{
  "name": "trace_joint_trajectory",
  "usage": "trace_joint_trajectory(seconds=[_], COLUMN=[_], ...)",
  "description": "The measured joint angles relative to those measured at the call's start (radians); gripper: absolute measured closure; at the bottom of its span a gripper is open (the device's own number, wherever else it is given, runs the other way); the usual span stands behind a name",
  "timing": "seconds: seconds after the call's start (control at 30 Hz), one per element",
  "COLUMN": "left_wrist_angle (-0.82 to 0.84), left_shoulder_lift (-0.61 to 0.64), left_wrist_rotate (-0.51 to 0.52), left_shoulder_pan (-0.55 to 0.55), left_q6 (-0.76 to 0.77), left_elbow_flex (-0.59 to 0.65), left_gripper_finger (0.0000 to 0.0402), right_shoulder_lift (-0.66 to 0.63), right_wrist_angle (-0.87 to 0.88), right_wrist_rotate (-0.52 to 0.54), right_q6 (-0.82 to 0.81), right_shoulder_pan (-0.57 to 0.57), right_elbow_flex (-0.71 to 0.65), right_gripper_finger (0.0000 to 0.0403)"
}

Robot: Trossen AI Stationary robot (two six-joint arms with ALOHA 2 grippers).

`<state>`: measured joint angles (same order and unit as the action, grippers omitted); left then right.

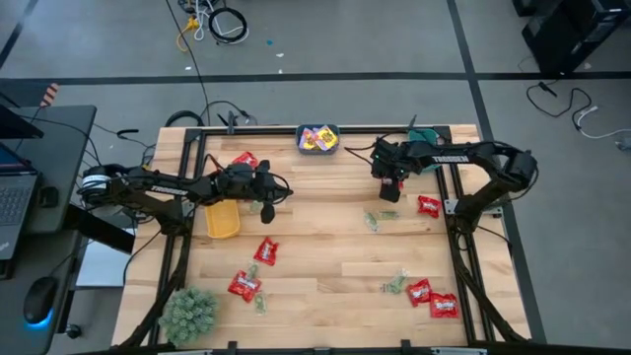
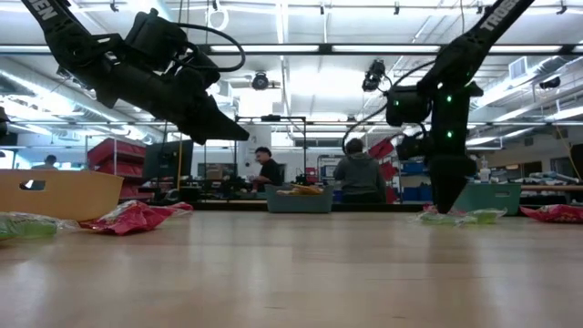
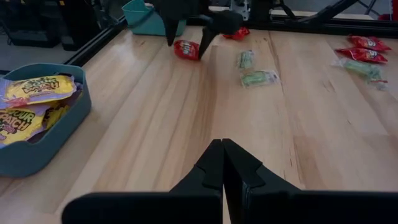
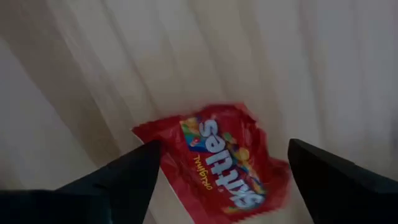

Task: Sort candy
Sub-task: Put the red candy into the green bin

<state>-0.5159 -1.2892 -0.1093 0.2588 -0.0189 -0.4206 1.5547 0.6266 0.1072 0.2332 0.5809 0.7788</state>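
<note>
The right end effector (image 4: 221,165) hangs over the far right of the surface (image 1: 325,247), fingers spread wide, a red packet (image 4: 217,158) lying loose between them. The left end effector (image 3: 222,163) is clenched on nothing, mid-left near the yellow bin (image 1: 222,219). Yellow packets (image 1: 317,137) fill the teal bin (image 1: 301,145); other red and green sweets lie scattered.

Grey floor (image 1: 394,39), ceiling strip lights (image 2: 301,47), two seated people (image 2: 360,173), laptop desk (image 1: 30,148)
</note>
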Motion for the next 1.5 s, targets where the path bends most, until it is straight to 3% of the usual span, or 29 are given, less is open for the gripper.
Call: trace_joint_trajectory(seconds=[0.13,0.23,0.47,0.6,0.67,0.8,1.07,1.23,1.37,1.5], left_wrist_angle=[0.011,0.018,0.015,0.016,0.016,0.033,0.077,0.074,0.074,0.074], left_shoulder_lift=[0.000,0.000,0.000,0.000,0.000,0.000,0.000,0.000,0.000,0.000], left_wrist_rotate=[0.000,0.000,0.003,0.003,0.003,0.003,0.002,0.001,0.001,0.001], left_shoulder_pan=[0.000,0.000,0.000,0.000,0.000,0.000,0.000,0.000,0.000,0.000], left_q6=[0.000,0.000,0.001,0.003,0.003,0.003,0.000,-0.001,-0.001,-0.002], left_elbow_flex=[0.000,0.000,0.000,0.000,0.000,0.000,0.000,0.000,0.000,0.000], left_gripper_finger=[0.0401,0.0401,0.0401,0.0401,0.0401,0.0401,0.0401,0.0401,0.0401,0.0400], right_shoulder_lift=[0.040,0.036,-0.021,-0.043,-0.045,-0.044,-0.043,-0.043,-0.043,-0.043], right_wrist_angle=[0.002,0.024,0.106,0.130,0.154,0.203,0.230,0.096,-0.008,-0.055], right_wrist_rotate=[0.003,-0.002,-0.001,0.065,0.068,-0.061,-0.054,-0.048,-0.047,-0.052], right_q6=[-0.013,-0.047,-0.109,-0.193,-0.222,-0.106,0.021,0.083,0.122,0.133], right_shoulder_pan=[0.003,0.002,0.003,0.025,0.050,0.055,0.006,0.003,0.004,0.004], right_elbow_flex=[0.006,0.022,0.123,0.212,0.253,0.273,0.164,0.073,0.018,-0.021], right_gripper_finger=[0.0078,0.0119,0.0280,0.0372,0.0394,0.0361,0.0215,0.0138,0.0101,0.0092])
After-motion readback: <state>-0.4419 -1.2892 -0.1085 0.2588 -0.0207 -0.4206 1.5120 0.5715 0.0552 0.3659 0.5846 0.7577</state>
